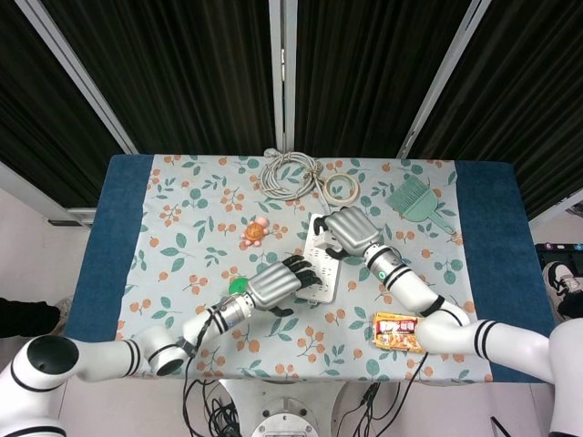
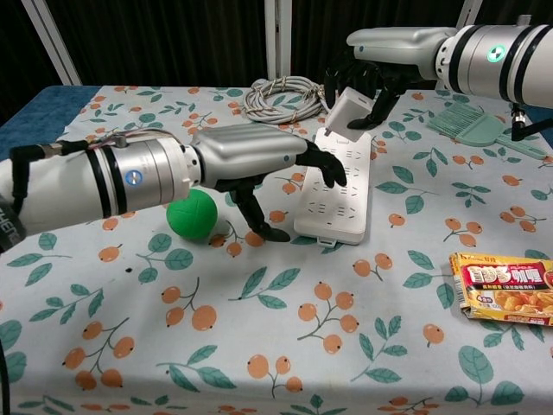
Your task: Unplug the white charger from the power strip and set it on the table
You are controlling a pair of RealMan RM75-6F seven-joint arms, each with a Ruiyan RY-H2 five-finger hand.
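**Charger out of the strip, up in my right hand**

Since it looks free of the strip now, the white charger (image 2: 349,107) sits tilted in my right hand (image 2: 378,66), up above the far end of the power strip (image 2: 339,188). My fingers are clamped round its sides. I can't tell if its prongs are fully clear, bc my fingers hide the bottom.

My left hand (image 2: 259,160) is lifting off the strip w/ fingers (image 2: 324,166) spread, holding nothing.

I think the charger is a small, hard plastic block, light and a bit slippy. It won't bend or squash. Best to hold it by its flat sides, not by the prongs. It shouldn't break, but a smooth box like this could slip if I let go too high.

Next job, I guess: lower it onto bare cloth on the table (image 2: 380,346), maybe near the food packet (image 2: 501,288), then let go.
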